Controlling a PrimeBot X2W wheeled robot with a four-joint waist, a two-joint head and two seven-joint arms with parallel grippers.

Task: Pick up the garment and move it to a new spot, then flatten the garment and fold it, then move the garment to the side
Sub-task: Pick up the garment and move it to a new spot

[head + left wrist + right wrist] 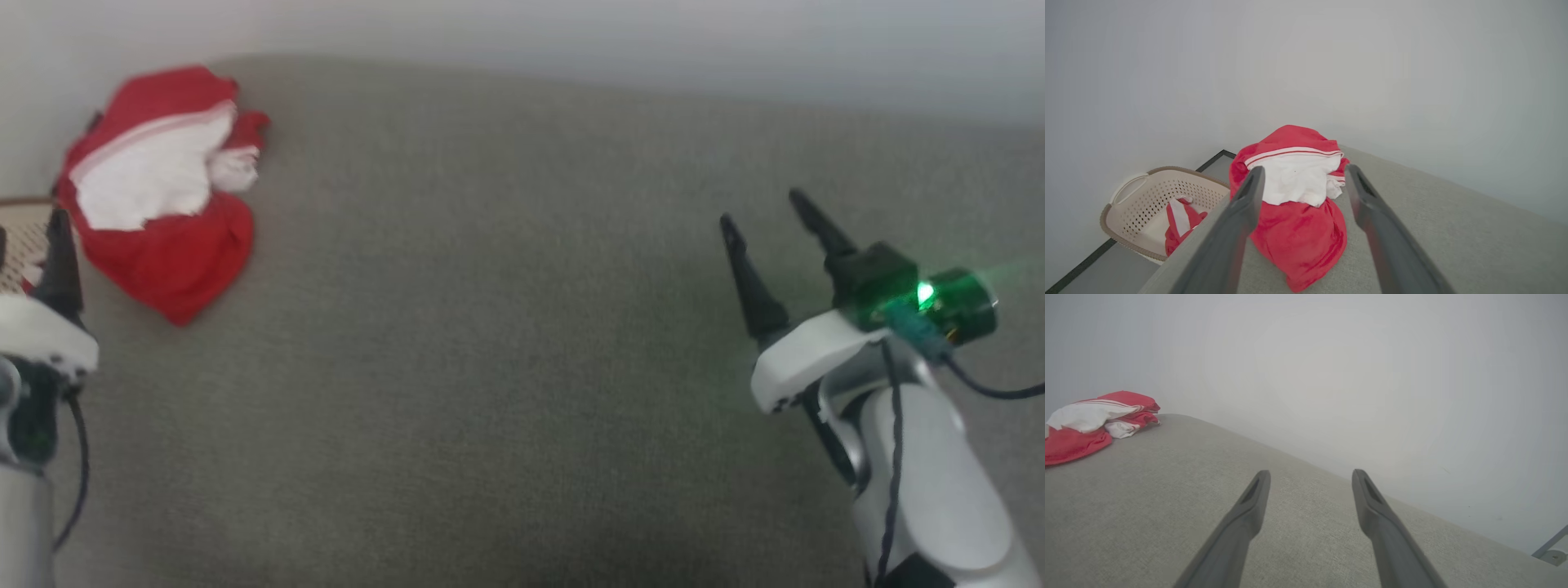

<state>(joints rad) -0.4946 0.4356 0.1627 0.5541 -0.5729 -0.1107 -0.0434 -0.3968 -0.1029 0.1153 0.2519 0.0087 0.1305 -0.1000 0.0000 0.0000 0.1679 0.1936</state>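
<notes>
At the far left, off the edge of the grey fabric surface (490,367) and lower than it, stands one cream perforated basket (1147,192). One piece of red-and-white cloth (1182,222) lies crumpled inside it.

Next comes the left gripper (1304,169), at the near left. Its two dark fingers (1241,220) are spread wide with nothing between them. In the left wrist view they frame the heap ahead, and in the head view one finger stands just beside the heap's near-left edge. Whether it touches the fabric cannot be told.

There is one garment (163,212), lying in the far left corner of the surface, close to the pale wall (571,33). It is bunched in a loose mound. The red body is underneath and spills towards the near side. A white sleeve is folded over the top, with red-and-white stripe trim along its upper edge. No lettering shows.

The middle of the surface is bare grey weave.

At the near right is the right gripper (761,208), well apart from the garment. Its two fingers are also spread wide and hold nothing, and they point towards the far side above the surface. One green light (927,294) glows on its wrist, and one dark cable (988,390) trails off to the right.
</notes>
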